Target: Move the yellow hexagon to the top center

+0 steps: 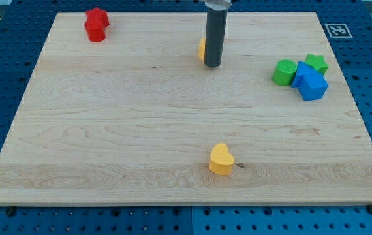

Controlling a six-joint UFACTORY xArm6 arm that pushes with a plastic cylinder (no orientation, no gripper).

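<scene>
The yellow hexagon (201,49) sits near the view's top centre of the wooden board (108,130), mostly hidden behind my rod; only its left edge shows. My tip (213,65) rests on the board right beside it, at its lower right, touching or nearly touching. A yellow heart-shaped block (221,160) lies near the view's bottom centre, far from my tip.
Two red blocks, a star (98,16) and a cylinder (95,30), sit together at the view's top left. At the right edge cluster a green cylinder (283,72), a green star (316,62) and two blue blocks (311,81). A marker tag (337,30) lies off the top right corner.
</scene>
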